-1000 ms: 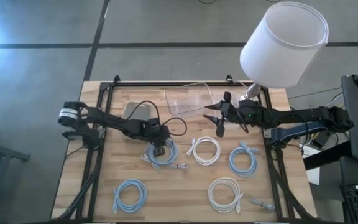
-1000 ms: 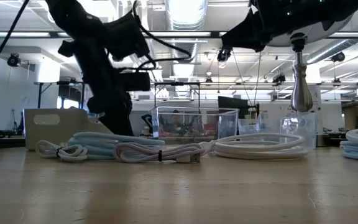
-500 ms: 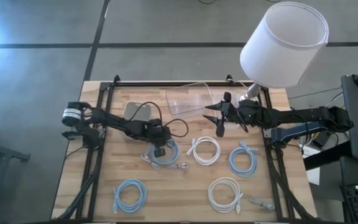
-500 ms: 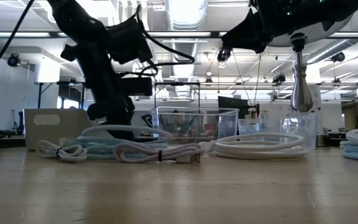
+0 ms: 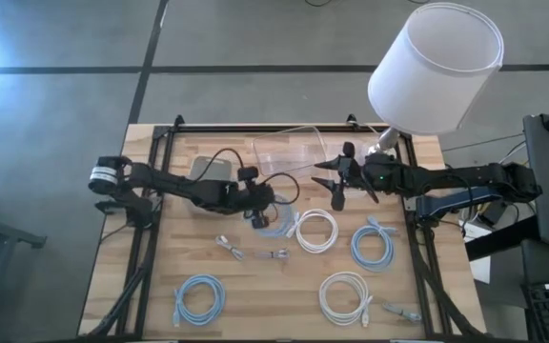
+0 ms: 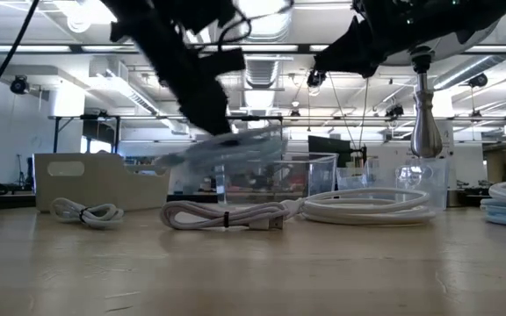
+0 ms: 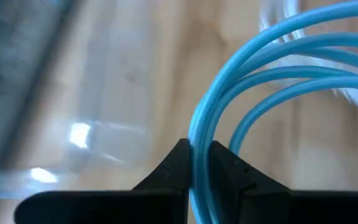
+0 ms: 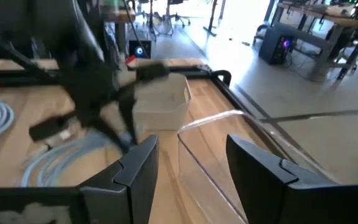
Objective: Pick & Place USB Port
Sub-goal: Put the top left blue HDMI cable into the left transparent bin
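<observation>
Now I see the biggest change on the tabletop: the light blue cable coil that lay left of centre a second ago is off the wood and has been carried toward the clear bin, leaving behind two small bundled cable ends where it had rested. In the low view the coil hangs tilted in the air, level with the clear bin's rim, where half a second ago it was still resting on the surface.

The left arm has stretched further toward the middle of the tabletop; its left gripper is clamped tight on the blue coil, and my left wrist view shows the fingertips pinching several strands of the cable between them, with the wood and the bin's clear wall blurred behind.

The right arm has not moved across the three moments. Its right gripper hovers above the tabletop just beside the clear bin's right end, fingers part open, and through the right wrist view I look between them at the bin wall, the beige box and the left arm carrying the coil.

The rest lies as before: the white coil at centre, which the lifted blue coil now nearly touches, the blue coil at right, the blue coil at lower left, the white coil at lower centre, and the lamp shade over the far right corner.
</observation>
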